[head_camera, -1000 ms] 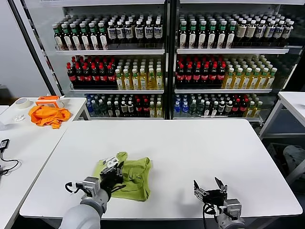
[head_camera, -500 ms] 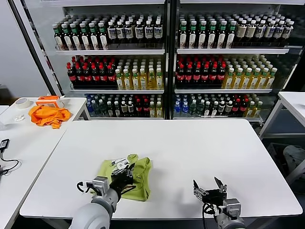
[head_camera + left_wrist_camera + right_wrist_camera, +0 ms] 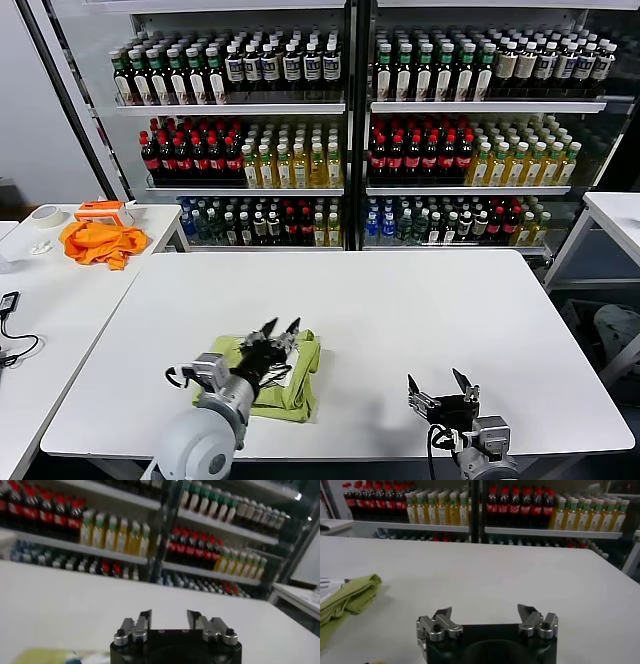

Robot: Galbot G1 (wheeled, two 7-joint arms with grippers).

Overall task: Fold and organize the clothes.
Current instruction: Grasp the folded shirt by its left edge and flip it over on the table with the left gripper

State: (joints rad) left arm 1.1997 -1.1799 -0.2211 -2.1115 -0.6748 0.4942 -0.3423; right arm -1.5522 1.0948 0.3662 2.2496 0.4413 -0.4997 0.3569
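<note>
White table before stocked drink shelves; both tools, left and right, agape, empty.

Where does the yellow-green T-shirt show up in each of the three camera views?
Head view: the T-shirt lies bunched on the white table, near its front edge, under the left tool.
Left wrist view: only a yellow-green sliver beside that tool.
Right wrist view: T-shirt at the picture's edge.
Shared landmark: the bottle shelves.

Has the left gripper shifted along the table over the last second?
Yes. The left gripper has moved toward the robot's right along the white table's near edge, and now stands open over the folded yellow-green T-shirt.
</note>
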